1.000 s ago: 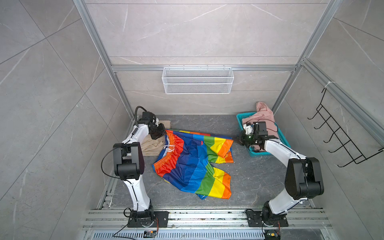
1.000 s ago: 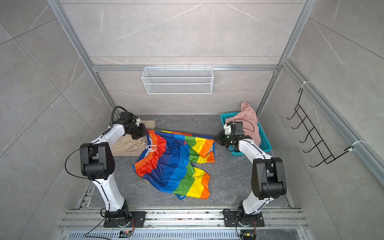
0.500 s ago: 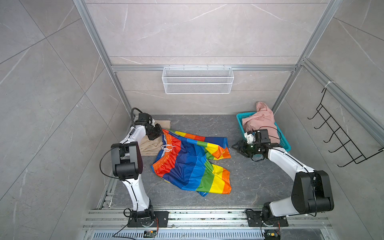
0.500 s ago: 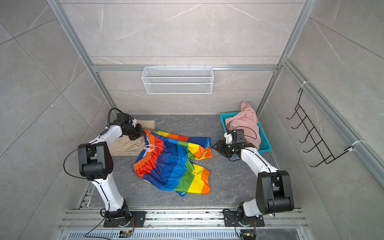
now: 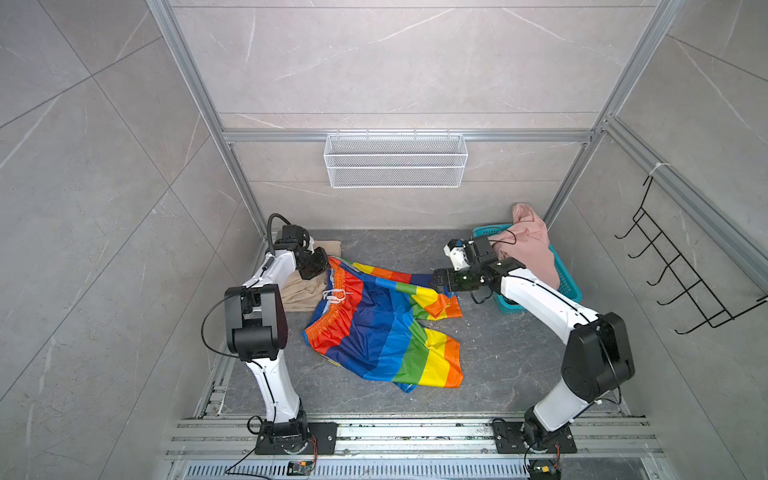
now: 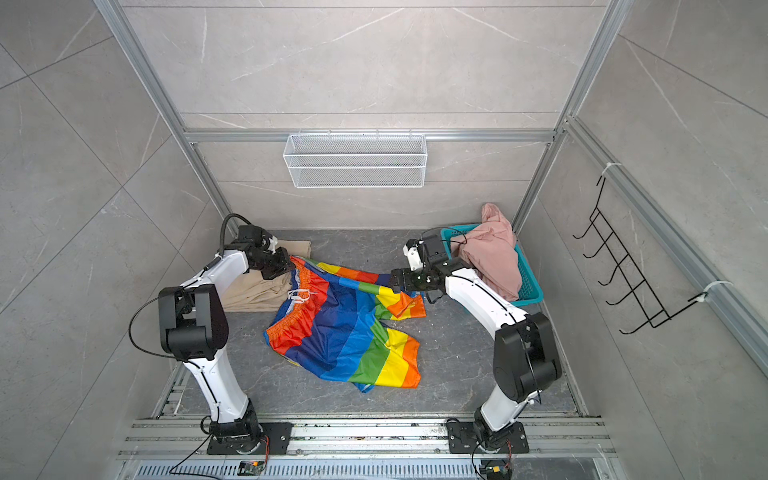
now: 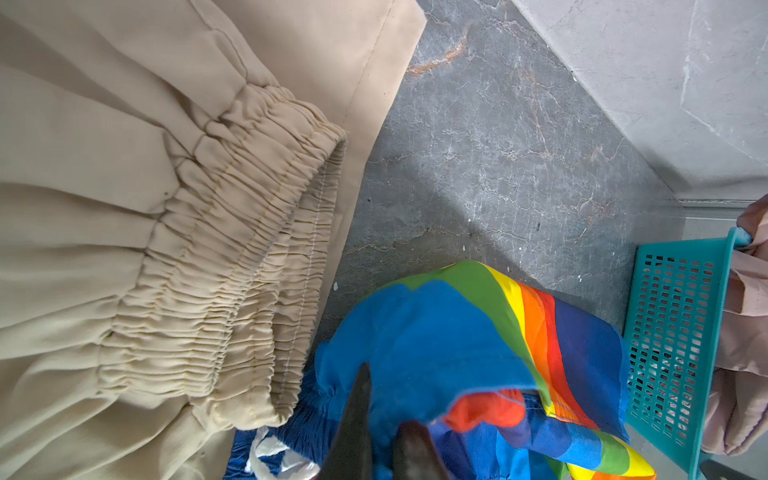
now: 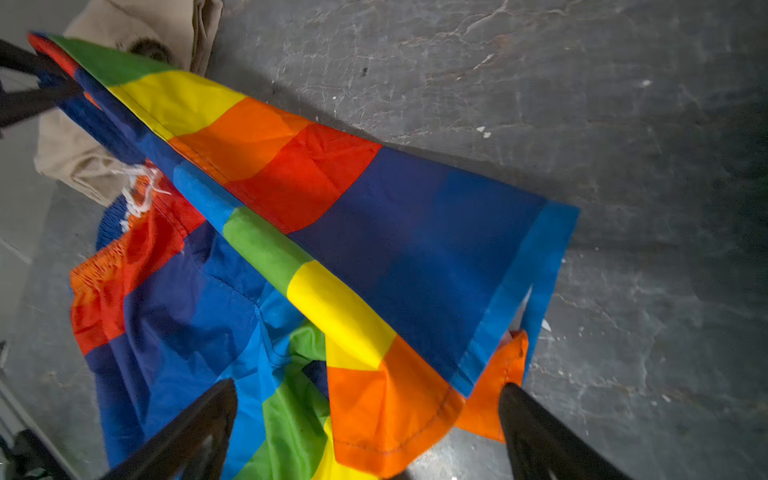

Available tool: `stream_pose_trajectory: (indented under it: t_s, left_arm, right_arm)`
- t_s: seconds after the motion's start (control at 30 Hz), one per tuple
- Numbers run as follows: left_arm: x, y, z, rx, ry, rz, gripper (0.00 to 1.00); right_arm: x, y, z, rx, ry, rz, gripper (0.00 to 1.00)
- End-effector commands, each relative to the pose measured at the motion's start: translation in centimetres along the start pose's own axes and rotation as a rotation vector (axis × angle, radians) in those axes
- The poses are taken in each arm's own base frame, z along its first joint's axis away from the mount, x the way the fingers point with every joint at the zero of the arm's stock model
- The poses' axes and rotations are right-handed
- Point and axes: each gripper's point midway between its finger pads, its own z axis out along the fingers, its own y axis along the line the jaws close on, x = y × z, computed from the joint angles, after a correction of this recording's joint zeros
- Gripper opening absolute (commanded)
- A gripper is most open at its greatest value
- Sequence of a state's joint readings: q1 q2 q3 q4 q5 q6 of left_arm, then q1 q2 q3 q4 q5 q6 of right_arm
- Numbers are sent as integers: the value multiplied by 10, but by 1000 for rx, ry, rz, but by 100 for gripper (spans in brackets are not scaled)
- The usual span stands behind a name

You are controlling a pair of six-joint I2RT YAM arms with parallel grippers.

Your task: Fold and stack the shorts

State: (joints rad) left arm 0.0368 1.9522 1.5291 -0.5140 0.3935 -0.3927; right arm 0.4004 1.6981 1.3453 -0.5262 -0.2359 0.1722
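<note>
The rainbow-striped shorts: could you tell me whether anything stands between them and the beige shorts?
Nothing visible does: the rainbow-striped shorts, pinched at the waistband by the left gripper, lie against the beige shorts; the teal basket sits off to the right.

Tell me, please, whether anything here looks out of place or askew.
The rainbow shorts lie crumpled and skewed, one leg bunched up. The pink shorts spill over the basket rim, unfolded.

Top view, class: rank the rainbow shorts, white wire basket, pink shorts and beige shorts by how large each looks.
1. rainbow shorts
2. white wire basket
3. pink shorts and beige shorts: too close to rank, both partly hidden.
</note>
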Motion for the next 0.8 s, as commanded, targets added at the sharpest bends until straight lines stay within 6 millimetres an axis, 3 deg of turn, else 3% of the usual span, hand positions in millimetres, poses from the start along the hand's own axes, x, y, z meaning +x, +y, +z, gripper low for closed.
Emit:
stream_pose_trajectory:
  t_s: [0.0,0.23,0.47,0.67,0.7,0.77]
  left_arm:
    - [-16,-21,-25,24,-68,70,0]
    - [-18,-21,-24,22,-68,76,0]
    - [-17,-22,-24,29,-66,74,0]
    - [-23,-35,-37,57,-100,101,0]
    - [-25,-37,-41,61,-109,105,0]
    - [-31,-44,-51,70,-137,116,0]
  right_arm:
    - [6,-6,10,68,66,-131,99]
    - [31,-12,36,119,177,-223,89]
    - [31,-27,52,183,178,-210,61]
    - [2,-40,57,278,133,-189,6]
    - [-9,-41,49,291,110,-183,0]
    - [-35,-47,26,319,42,-150,0]
